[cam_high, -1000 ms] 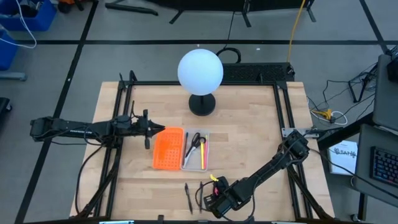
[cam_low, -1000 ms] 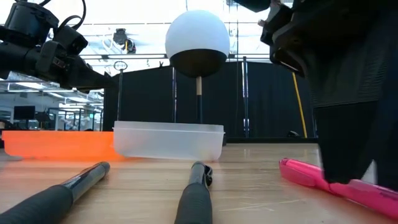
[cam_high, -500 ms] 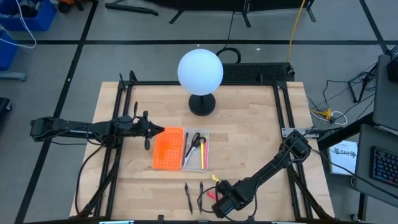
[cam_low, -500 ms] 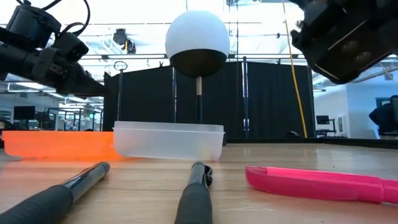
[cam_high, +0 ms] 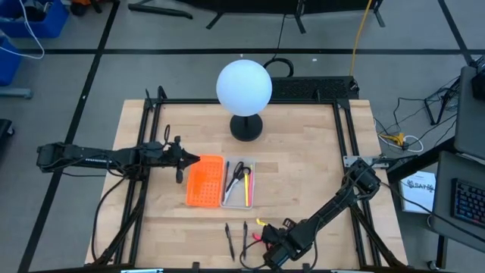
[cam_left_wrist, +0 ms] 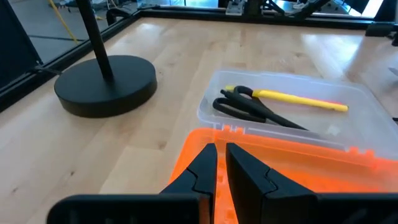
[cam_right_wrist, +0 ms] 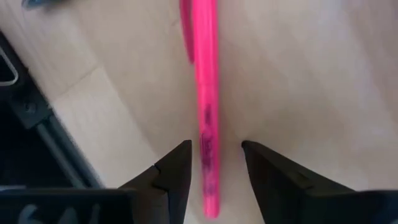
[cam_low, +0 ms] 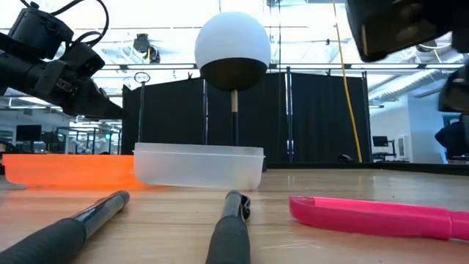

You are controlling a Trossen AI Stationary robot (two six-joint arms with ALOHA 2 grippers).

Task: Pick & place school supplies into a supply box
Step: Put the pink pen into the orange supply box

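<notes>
From above: supply box sitting mid-table, orange half left, clear half holding scissors. Left gripper hovering just left of box. Right gripper hanging over pink pen at near edge; two dark pens lying just left.

Low view: pink pen lying flat on table, right of dark pens.

Left wrist: fingers closed, gripping nothing, above orange half.

Right wrist: fingers spread, straddling pink pen, not gripping it.

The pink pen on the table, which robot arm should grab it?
The right arm, probably. Its gripper hangs open right over the pink pen, one finger on each side. The left gripper is far off beside the supply box, fingers nearly shut.
</notes>
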